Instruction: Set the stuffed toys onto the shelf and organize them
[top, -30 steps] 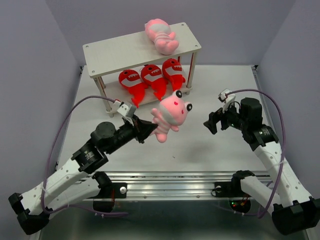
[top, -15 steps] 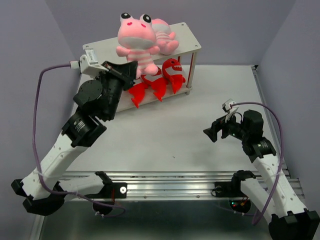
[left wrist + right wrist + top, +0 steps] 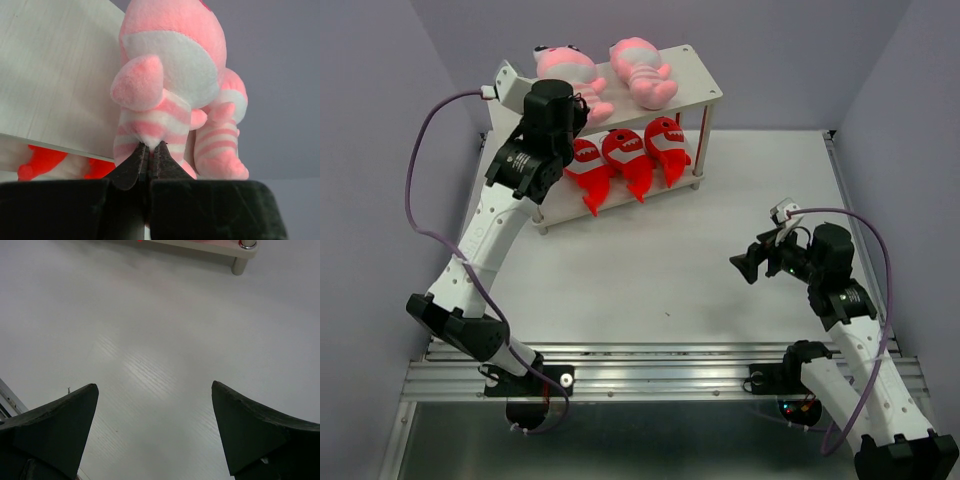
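Where left fingers (image 3: 131,167) meet, pink toy (image 3: 170,60) pinched above.

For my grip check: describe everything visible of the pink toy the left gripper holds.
The pink striped plush looks soft and fuzzy: pink-and-white bands, a white patch, stubby limbs. It sits over the shelf, at the left end of its top tier, beside the second pink toy. The left gripper is shut, pinching its lower edge.

shelf (image 3: 706,90) top: right end pink toy | lower tier packed: 3 sharks (image 3: 625,155) | left end: left arm (image 3: 490,235)
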### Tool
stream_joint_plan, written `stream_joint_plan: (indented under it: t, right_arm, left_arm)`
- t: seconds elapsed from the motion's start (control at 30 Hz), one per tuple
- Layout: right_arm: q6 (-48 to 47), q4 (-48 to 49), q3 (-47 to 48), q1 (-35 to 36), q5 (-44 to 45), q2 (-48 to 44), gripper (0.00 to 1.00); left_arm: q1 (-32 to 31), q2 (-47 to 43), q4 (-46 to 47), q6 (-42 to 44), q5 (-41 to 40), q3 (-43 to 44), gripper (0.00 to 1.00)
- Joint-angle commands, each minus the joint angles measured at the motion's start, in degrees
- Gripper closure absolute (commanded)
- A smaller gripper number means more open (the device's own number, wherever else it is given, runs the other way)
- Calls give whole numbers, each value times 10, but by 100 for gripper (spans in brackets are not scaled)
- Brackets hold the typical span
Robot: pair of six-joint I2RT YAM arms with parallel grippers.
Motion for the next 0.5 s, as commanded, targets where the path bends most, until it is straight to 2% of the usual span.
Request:
stream_joint_plan:
  t: [0.0,0.3,0.47]
  right_arm:
    - [-5,36,-3,-4,3,-8,0]
    - [-8,36,-4,-4,6,-11,0]
    - [-9,37,-5,-9,7,-11,0]
  left_arm:
    - [28,1,2,-33,21,40,100]
    - [46,31,1,-55,76,32,100]
    - [47,39,-5,-62,80,41,100]
